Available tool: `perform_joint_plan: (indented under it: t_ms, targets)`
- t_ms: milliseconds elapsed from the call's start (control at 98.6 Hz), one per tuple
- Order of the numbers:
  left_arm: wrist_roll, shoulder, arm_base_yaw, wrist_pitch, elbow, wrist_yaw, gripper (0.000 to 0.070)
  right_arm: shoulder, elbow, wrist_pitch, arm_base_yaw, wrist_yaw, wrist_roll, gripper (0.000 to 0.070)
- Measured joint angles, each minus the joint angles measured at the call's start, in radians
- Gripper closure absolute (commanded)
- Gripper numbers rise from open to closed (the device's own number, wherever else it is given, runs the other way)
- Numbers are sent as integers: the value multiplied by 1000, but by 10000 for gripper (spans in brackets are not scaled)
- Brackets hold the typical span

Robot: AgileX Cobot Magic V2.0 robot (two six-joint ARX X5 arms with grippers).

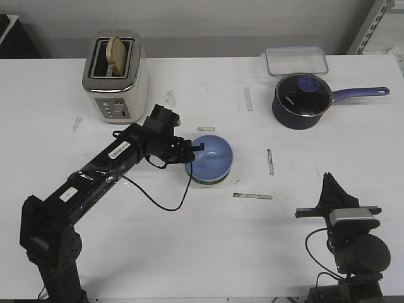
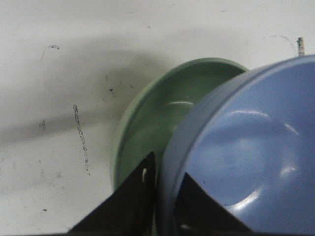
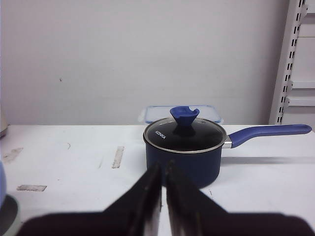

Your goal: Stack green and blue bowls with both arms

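Note:
The light blue bowl [image 1: 211, 158] is held tilted over the mint green bowl [image 1: 203, 180], whose rim shows just below it at the table's middle. In the left wrist view the blue bowl [image 2: 246, 152] overlaps the green bowl [image 2: 157, 118]. My left gripper [image 1: 194, 150] is shut on the blue bowl's rim, one finger outside and one inside [image 2: 165, 177]. My right gripper [image 1: 329, 183] is shut and empty near the front right edge; it points at the saucepan [image 3: 164, 167].
A dark navy saucepan [image 1: 303, 100] with a glass lid and blue handle stands at the back right, a clear lidded box [image 1: 296, 60] behind it. A toaster [image 1: 116, 76] with bread stands at the back left. Tape marks [image 1: 252, 196] lie on the white table.

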Motion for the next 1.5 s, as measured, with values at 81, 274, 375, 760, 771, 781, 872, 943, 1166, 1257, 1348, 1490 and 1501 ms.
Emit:
perform_joint_plan:
  t_ms: [81,274,375,760,771,781,872,943,1166,1257,1348,1490,1501]
  targets:
    - [0,0,-11,11,0,-16,699,0,0,0,0,0,0,693]
    - [0,0,-16,27,0,-31,691,0,0,0,0,0,0,693]
    - [0,0,-27,27,0,-37,591,0,0,0,0,0,0,693]
    - [2,0,-43,22,1,-37,422,0,0,0,0,0,0,693]
    - [4,0,-43,21,1,-37,416,0,0,0,0,0,0,693]
    - [5,0,-43,20,1,-37,413,0,0,0,0,0,0,694]
    - [13,-5,-43,14,1,-37,411,0,0,0,0,0,0,693]
    - [24,-20,-43,8,1,-37,412,0,0,0,0,0,0,694]
    - [95,-111,-31,12,1,-37,413,0,0,0,0,0,0,694]
    - [148,-130,-19,17,1,-37,413,0,0,0,0,0,0,693]
    - [211,-153,-13,77,-29,-38,413,0,0,0,0,0,0,693]
    - [318,-234,-11,228,-160,-37,413,0,0,0,0,0,0,693]
    - [325,-240,-10,242,-170,-37,413,0,0,0,0,0,0,693]
